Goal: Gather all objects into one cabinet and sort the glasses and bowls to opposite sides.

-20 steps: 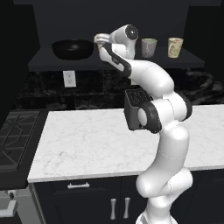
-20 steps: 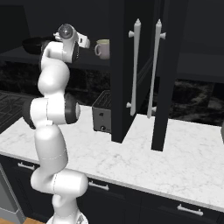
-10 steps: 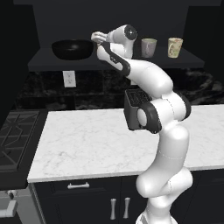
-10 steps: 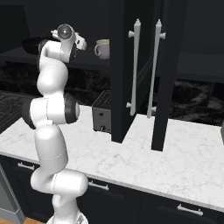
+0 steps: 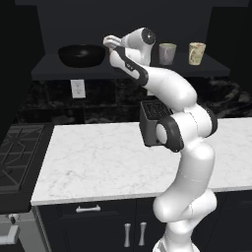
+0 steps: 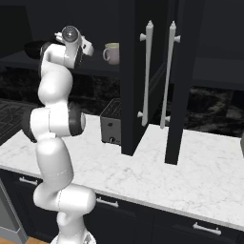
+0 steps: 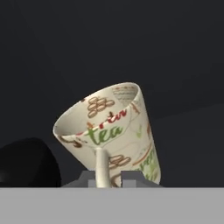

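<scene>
gripper (image 7: 108, 176) | fingers pinching mug (image 7: 111, 131) handle (mug tilted) | bowl (image 5: 81, 54) just beside, on cabinet shelf (image 5: 54, 72)

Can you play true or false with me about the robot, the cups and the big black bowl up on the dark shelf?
1. The gripper is pinching the handle of a cream mug. True.
2. The black bowl sits on the white counter. False: it sits on the dark shelf.
3. Two more mugs stand on the shelf to the right of the arm in the left base view. True.
4. The held mug says "milk". False: it says "tea".
</scene>
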